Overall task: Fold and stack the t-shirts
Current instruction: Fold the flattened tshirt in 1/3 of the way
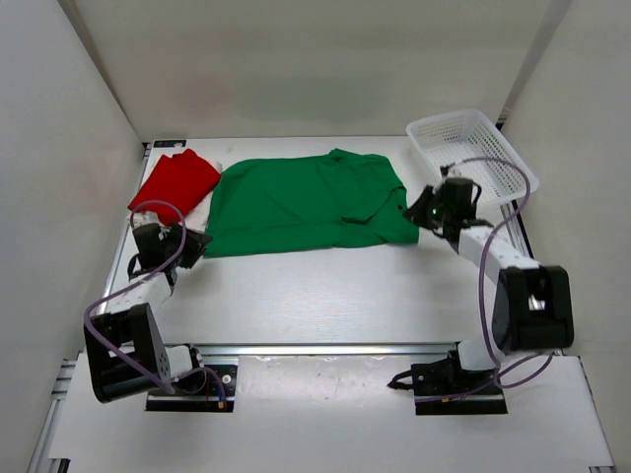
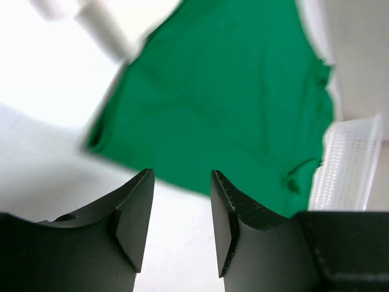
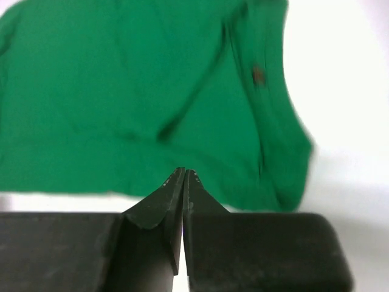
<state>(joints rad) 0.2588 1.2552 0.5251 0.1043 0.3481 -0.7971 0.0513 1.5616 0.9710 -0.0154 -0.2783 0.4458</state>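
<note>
A deep green t-shirt (image 1: 306, 202) lies spread flat across the back middle of the table, with some creases near its right sleeve. A bright red t-shirt (image 1: 175, 180) lies folded at the back left. My left gripper (image 1: 200, 242) hovers just off the green shirt's front left corner. In the left wrist view its jaws (image 2: 181, 176) stand open over bare table, with the green t-shirt (image 2: 231, 103) just beyond the tips. My right gripper (image 1: 414, 211) sits at the shirt's right edge. In its wrist view it (image 3: 184, 173) is shut with nothing between the fingers, and the green cloth (image 3: 134, 97) lies ahead.
A white mesh basket (image 1: 468, 153) stands at the back right, close behind the right arm, and also shows in the left wrist view as the basket (image 2: 346, 170). White walls enclose the table on three sides. Purple cables loop from both arms.
</note>
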